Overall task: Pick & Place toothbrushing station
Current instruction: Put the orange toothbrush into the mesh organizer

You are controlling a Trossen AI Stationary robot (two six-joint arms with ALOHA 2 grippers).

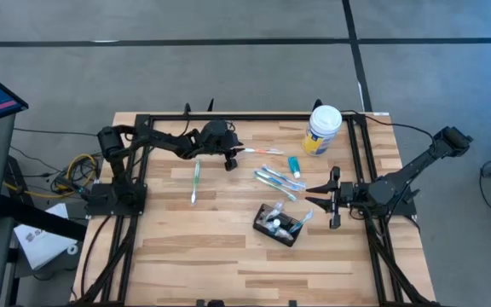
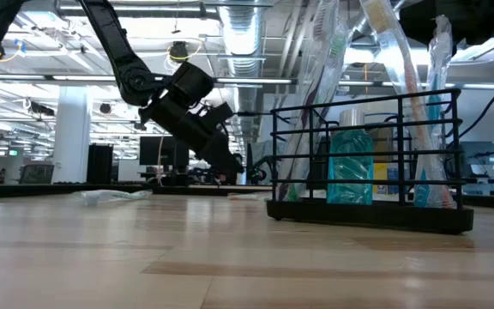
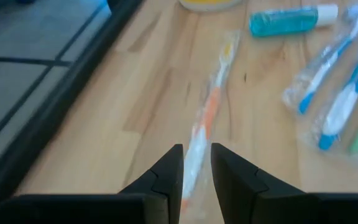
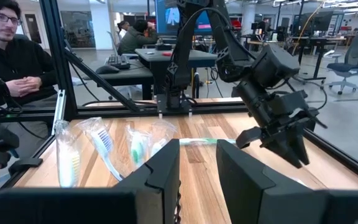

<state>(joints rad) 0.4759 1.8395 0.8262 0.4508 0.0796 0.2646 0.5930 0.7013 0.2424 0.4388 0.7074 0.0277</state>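
I note my left pincer narrowly open over a wrapped orange toothbrush on the tabletop, presumably bound for the toothbrushing station, while my right pincer waits narrow and empty.

No text, label or number can be read anywhere.

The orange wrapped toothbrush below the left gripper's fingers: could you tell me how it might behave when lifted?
The orange toothbrush looks long and thin, so probably light. Its clear wrapper may be slippery and could slide between the left gripper's fingers. If gripped at one end, it may droop or swing.
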